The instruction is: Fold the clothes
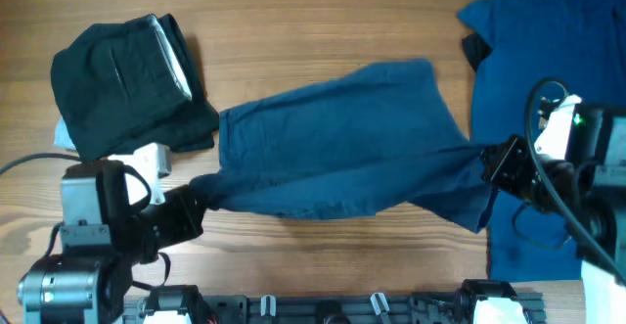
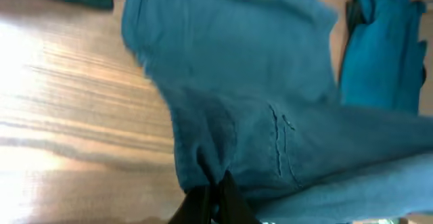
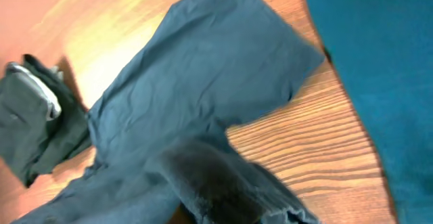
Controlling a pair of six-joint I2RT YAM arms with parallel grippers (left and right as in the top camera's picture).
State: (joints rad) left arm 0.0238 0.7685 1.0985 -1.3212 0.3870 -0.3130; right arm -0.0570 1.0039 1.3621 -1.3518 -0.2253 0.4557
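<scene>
A folded black garment (image 1: 122,84) is seen at the far left of the table (image 1: 323,11), apart from the work. The left gripper (image 1: 201,199) is closed on a bunched corner of the navy shorts (image 1: 342,138), which are stretched across the middle of the table between the arms. The right gripper (image 1: 492,164) is clamped on their opposite end, just beside the bright blue garment (image 1: 558,79).

On the left, only a small pinch of cloth appears to be held, so it could be pulled free if the shorts are drawn taut. In the middle, the shorts lie slanted and rumpled, and a crooked fold could be laid if they are not squared first. On the right, the held end is in the air above the blue garment's edge; if it comes down there, that piece could be dragged along or folded in.

In the left wrist view the fingertips show at the lower edge, but the number of layers gripped cannot be told. In the right wrist view the fingers are blurred and draped by cloth; a hem is possibly held, though this cannot be confirmed. The blue garment is cut off at the right edge of the overhead view.
</scene>
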